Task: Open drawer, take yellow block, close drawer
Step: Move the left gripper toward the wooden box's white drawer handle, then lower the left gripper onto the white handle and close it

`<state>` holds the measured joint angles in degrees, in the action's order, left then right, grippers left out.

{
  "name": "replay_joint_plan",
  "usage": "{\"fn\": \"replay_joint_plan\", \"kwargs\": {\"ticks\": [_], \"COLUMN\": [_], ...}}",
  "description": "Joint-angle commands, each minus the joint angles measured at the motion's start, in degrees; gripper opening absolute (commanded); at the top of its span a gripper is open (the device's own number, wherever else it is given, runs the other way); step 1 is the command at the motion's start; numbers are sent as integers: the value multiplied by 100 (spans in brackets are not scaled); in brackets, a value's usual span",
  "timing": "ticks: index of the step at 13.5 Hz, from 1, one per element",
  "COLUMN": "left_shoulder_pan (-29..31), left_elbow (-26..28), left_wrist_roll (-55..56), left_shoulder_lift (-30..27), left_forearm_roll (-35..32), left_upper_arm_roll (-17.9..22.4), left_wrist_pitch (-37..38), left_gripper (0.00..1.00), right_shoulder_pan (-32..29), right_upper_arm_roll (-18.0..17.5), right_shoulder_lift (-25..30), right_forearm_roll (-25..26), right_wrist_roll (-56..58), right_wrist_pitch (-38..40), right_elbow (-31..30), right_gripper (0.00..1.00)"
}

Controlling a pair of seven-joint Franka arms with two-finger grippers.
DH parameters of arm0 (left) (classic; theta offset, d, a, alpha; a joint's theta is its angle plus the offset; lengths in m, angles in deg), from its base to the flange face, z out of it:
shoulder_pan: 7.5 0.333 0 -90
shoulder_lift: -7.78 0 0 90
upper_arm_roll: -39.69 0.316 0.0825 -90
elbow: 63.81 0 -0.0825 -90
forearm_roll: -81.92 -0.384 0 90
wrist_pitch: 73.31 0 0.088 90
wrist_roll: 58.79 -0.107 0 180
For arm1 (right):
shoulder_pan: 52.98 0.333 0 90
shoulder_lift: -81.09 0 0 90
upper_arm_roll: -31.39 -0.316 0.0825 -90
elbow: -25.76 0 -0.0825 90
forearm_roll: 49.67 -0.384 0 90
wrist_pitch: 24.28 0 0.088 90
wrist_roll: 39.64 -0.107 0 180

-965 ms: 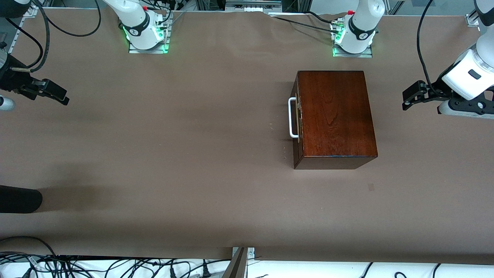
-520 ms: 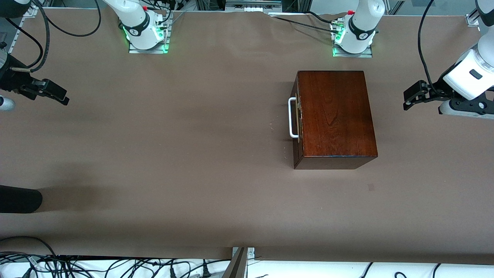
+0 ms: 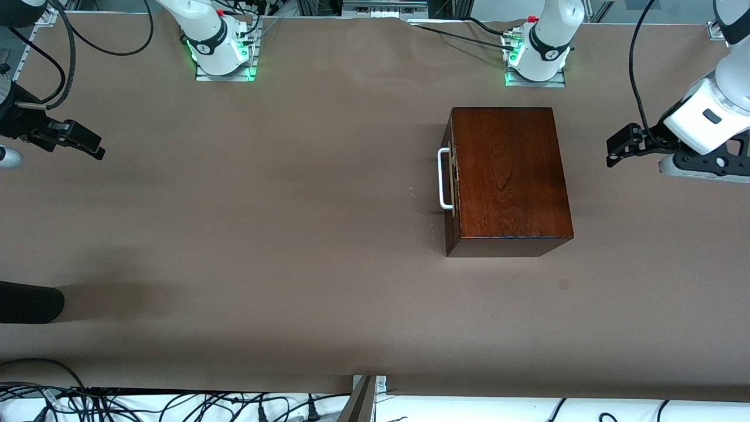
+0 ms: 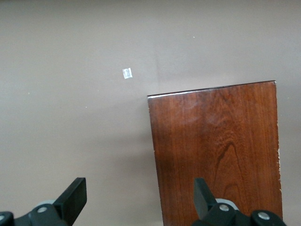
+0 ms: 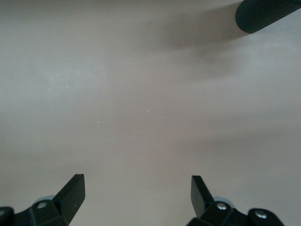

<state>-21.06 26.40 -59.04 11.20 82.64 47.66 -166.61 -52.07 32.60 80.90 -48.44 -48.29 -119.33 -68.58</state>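
Observation:
The glossy mahogany box stands toward the left arm's end of the table. Its drawer is shut, its white U-shaped handle facing the right arm's end. The yellow block is hidden. My left gripper is open and empty, in the air beside the box on the side away from the handle. The left wrist view shows its open gripper over the box top's edge. My right gripper is open and empty over bare table at the right arm's end, as the right wrist view shows.
A black cylinder pokes in at the right arm's end, nearer the front camera; it also shows in the right wrist view. A small pale tag lies on the brown table. Cables hang along the near edge.
My left gripper has shifted slightly toward the box. The right arm, the box and the drawer have not moved.

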Motion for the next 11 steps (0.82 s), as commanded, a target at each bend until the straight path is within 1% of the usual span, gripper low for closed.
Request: {"fn": "replay_joint_plan", "kwargs": {"ticks": [1,3,5,8,10,11], "left_shoulder_pan": [-24,-15,-24,-50,-59,-59], "left_elbow": [41,41,24,-82,-82,-82], "left_wrist_roll": [43,-578,-460,400,936,1304], "left_shoulder_lift": [-25,-8,53,142,229,317], "left_forearm_roll": [-152,-134,-55,-46,-38,-37], "left_upper_arm_roll": [-129,-129,-164,-620,-989,-1234], "left_wrist_pitch": [66,49,40,22,5,-4], "left_gripper": [100,100,100,100,100,100], "right_shoulder_pan": [6,6,6,6,6,6], "right_upper_arm_roll": [-7,-7,-7,-7,-7,-7], "right_shoulder_lift": [-43,-43,-43,-43,-43,-43], "right_forearm_roll": [-9,0,-9,0,-9,0], "right_wrist_roll": [-49,-49,-58,-58,-58,-58], "right_wrist_pitch": [48,40,40,22,22,22], "right_elbow": [118,126,118,118,126,126], "right_gripper": [100,100,100,100,100,100]}}
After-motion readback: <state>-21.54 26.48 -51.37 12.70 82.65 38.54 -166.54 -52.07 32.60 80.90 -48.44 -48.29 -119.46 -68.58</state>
